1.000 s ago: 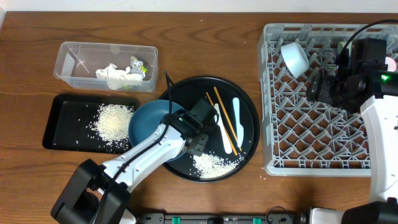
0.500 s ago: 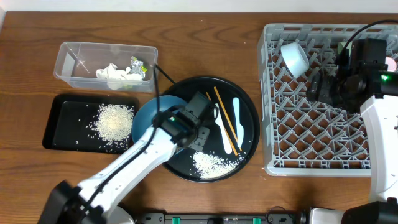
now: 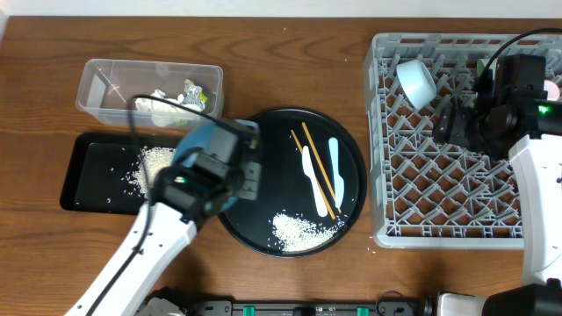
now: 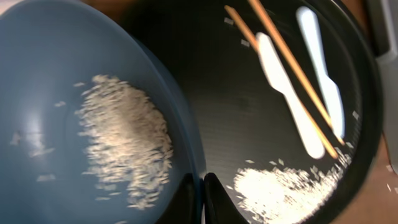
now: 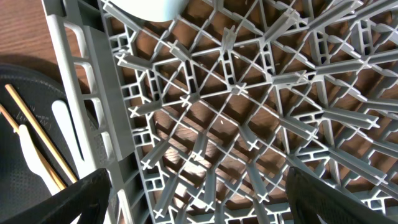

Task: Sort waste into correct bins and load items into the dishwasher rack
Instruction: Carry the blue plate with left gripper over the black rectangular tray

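My left gripper [image 3: 230, 167] is shut on the rim of the dark-blue bowl [image 3: 195, 142], held over the gap between the round tray and the shallow black tray [image 3: 88, 180]. In the left wrist view the jaws [image 4: 200, 199] pinch the bowl [image 4: 56, 74], which holds loose rice [image 4: 124, 137]. More rice lies on the black tray [image 3: 156, 167] and the round tray [image 3: 300, 230]. The clear tub [image 3: 98, 88] holds the napkin [image 3: 162, 107] and the wrapper [image 3: 195, 91]. My right gripper [image 3: 452, 123] is open and empty above the grey rack [image 3: 439, 202], also seen in the right wrist view [image 5: 214, 199].
The round black tray [image 3: 349, 145] carries wooden chopsticks [image 3: 316, 171] and two white utensils [image 3: 334, 162]. A small white bowl [image 3: 416, 81] lies in the rack's back left corner. A pink cup [image 3: 553, 88] peeks out at the rack's right edge behind my right arm.
My left gripper has lifted the dark-blue bowl off the round tray and carried it left toward the black tray. The right arm has not moved.
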### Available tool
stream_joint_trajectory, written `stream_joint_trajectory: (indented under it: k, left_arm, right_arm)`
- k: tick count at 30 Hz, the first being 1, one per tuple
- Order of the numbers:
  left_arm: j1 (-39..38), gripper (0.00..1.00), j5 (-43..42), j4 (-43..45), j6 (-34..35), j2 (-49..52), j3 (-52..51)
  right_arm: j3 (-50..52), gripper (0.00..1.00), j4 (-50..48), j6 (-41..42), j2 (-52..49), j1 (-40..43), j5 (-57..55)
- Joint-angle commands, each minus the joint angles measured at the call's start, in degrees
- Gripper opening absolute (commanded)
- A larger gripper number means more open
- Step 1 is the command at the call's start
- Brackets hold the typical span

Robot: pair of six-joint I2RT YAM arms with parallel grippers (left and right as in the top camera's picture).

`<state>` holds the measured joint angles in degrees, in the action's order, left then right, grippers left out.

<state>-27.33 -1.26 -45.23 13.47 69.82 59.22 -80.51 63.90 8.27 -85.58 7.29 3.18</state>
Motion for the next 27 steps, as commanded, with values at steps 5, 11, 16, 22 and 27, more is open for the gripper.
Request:
stream_joint_trajectory:
  k: [5, 11, 16, 22, 27]
  left_arm:
    - [11.3, 0.06, -4.07, -0.33, -3.26, -1.4, 1.66]
    - [21.27, 0.06, -11.67, 1.01, -6.56, -1.36, 1.66]
    - [30.21, 0.06, -21.2, 2.58, -8.81, -1.36, 1.66]
    - [40.7, 0.06, -35.89, 4.9, -10.25, -1.33, 1.66]
    - [47.89, 0.06, -45.97, 6.75, -10.32, -0.81, 1.66]
  right_arm:
    - [-0.33, 0.86, 0.24, -0.85, 1.09, 0.26, -0.17]
    - [-0.33, 0.86, 0.22, -0.85, 1.09, 0.26, -0.15]
    - [-0.33, 0.86, 0.24, -0.85, 1.09, 0.26, -0.15]
    - [-0.33, 0.86, 0.22, -0.85, 1.09, 0.26, -0.17]
    - [-0.33, 0.86, 0.24, -0.85, 1.09, 0.26, -0.15]
